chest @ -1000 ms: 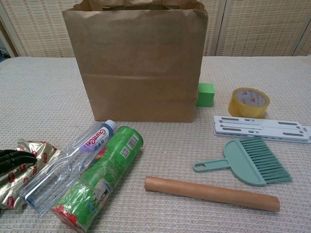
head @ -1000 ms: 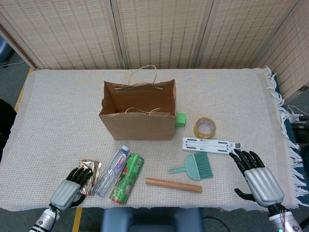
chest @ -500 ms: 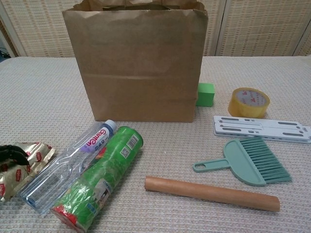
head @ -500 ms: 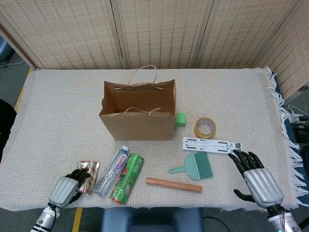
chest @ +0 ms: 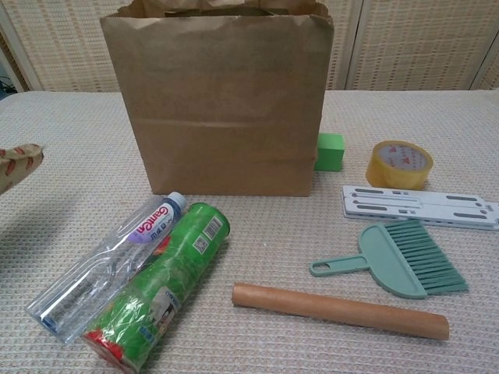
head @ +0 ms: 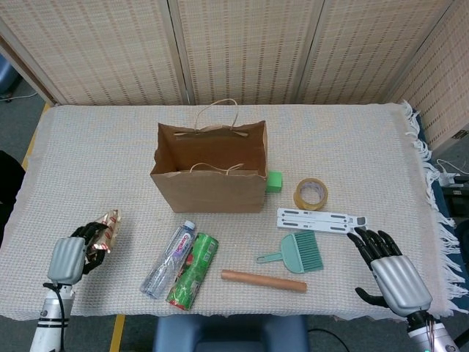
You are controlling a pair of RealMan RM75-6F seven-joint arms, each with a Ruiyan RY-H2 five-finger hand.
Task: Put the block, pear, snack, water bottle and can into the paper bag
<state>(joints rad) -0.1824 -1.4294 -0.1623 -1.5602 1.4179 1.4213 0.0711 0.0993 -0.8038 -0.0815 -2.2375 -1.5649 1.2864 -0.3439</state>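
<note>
The brown paper bag (head: 209, 172) (chest: 222, 105) stands open in the middle of the table. My left hand (head: 71, 257) holds the shiny snack packet (head: 104, 226) (chest: 17, 166) lifted off the cloth at the front left. The water bottle (head: 170, 259) (chest: 109, 269) and the green can (head: 194, 270) (chest: 160, 288) lie side by side in front of the bag. A green block (head: 273, 181) (chest: 330, 151) sits against the bag's right side. My right hand (head: 388, 271) is open at the front right, holding nothing. No pear shows in either view.
A tape roll (head: 311, 194), a white slotted strip (head: 321, 219), a small green brush (head: 297, 253) and a wooden rod (head: 264, 280) lie right of the bag. The fringed table edge (head: 425, 169) runs along the right.
My left hand has picked the snack packet up from beside the bottle and carried it left and upward. The right hand has barely moved.
</note>
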